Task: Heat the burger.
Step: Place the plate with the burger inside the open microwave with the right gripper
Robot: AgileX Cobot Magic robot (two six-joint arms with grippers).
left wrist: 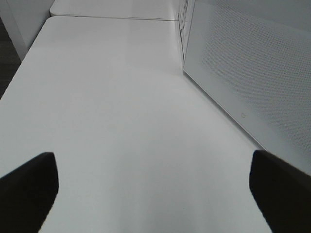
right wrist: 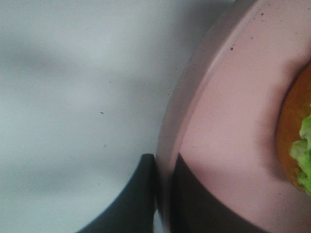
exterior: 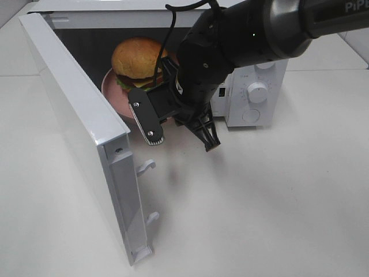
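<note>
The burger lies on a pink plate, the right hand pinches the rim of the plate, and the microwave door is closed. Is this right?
Not quite. The microwave door stands wide open, as the exterior high view shows. The rest holds: the burger lies on the pink plate, and the right hand pinches its rim.

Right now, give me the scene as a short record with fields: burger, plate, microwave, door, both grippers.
burger: sitting on the plate, in the microwave's opening
plate: pink, rim pinched by the right gripper
microwave: white, on the table, dials on its front panel
door: swung wide open
right gripper: shut on the plate's rim
left gripper: open, holding nothing, over bare table beside the door
</note>
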